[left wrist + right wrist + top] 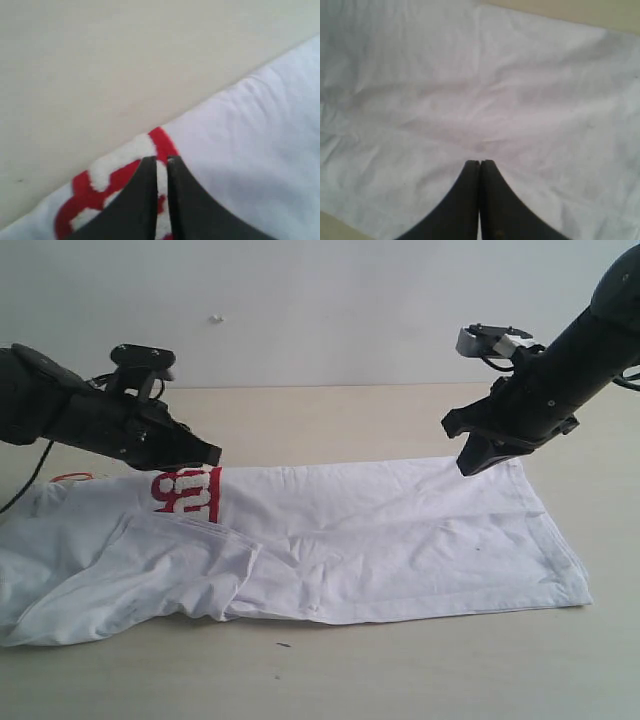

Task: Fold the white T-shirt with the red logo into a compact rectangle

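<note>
Your white T-shirt (380, 540) lies partly folded along the desk (330, 410), with its red logo (187, 492) at the far edge. Your left gripper (208, 454) is over that logo, jaws all but together. Your right gripper (468, 468) hangs above the hem end, jaws pressed together.

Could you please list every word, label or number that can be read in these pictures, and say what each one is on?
Logo on the T-shirt: thick red-outlined white letters lying sideways, cut off at the shirt's edge; in the wrist view the left tool covers part of it. No word can be read.
Orange mark at the shirt's left end: too small to read.
No other text shows.
</note>
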